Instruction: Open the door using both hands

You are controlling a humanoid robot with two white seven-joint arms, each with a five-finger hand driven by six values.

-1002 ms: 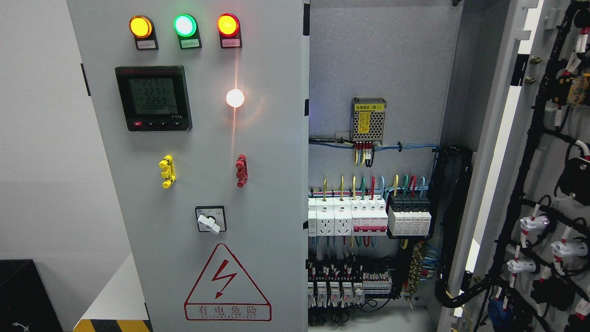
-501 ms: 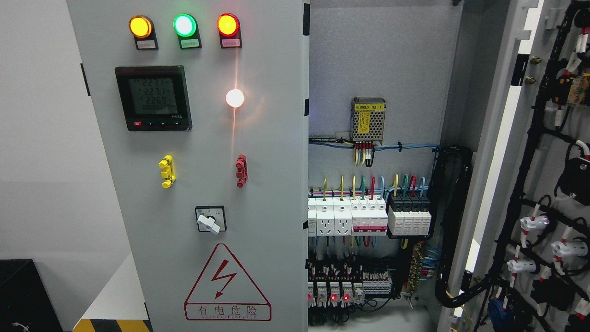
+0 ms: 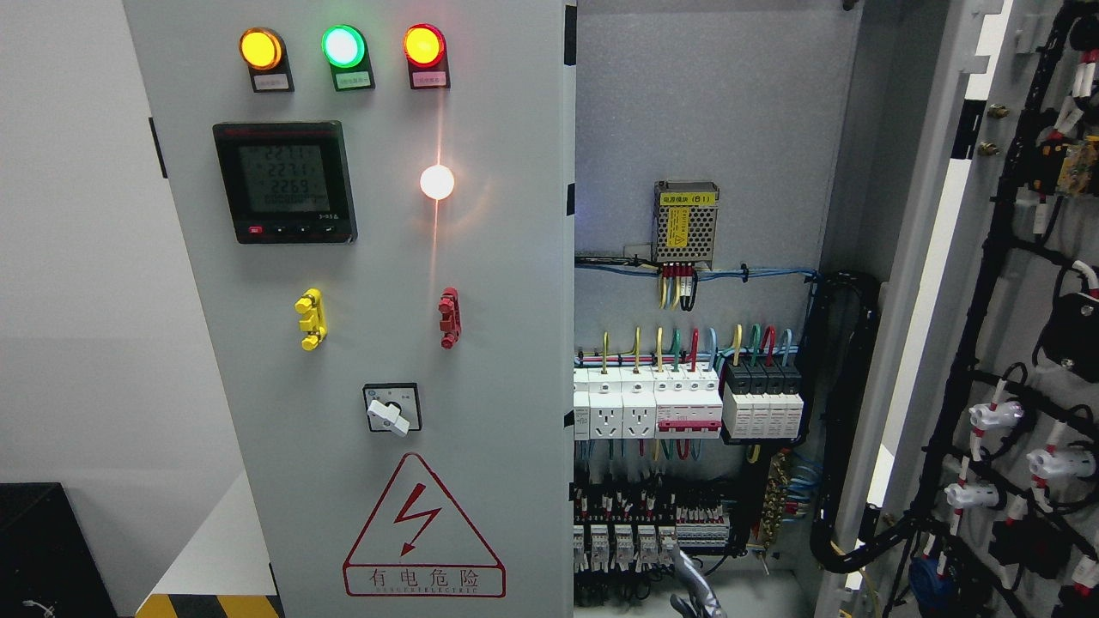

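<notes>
The left cabinet door (image 3: pixel 498 257) stands shut, grey, with three lit lamps, a meter (image 3: pixel 285 182), a yellow handle (image 3: pixel 311 319), a red handle (image 3: pixel 448 318), a rotary switch (image 3: pixel 392 408) and a red warning triangle. The right door (image 3: pixel 936 257) is swung wide open at the picture's right, showing black wiring on its inner face. Between them the cabinet's inside (image 3: pixel 704 129) lies exposed. A small grey part of my right hand (image 3: pixel 697 594) pokes up at the bottom edge, below the terminal rows and apart from both doors. My left hand is out of view.
Inside the cabinet are a power supply (image 3: pixel 685 221), white breakers (image 3: pixel 648 410), black modules (image 3: pixel 762 403) and terminal rows (image 3: pixel 652 524). A black box (image 3: pixel 43 549) stands at the lower left. Yellow-black floor marking (image 3: pixel 206 606) runs beside it.
A part of my right hand has risen into view at the bottom edge. The small red lights on the lower modules, lit half a second ago, are off. The doors have not moved.
</notes>
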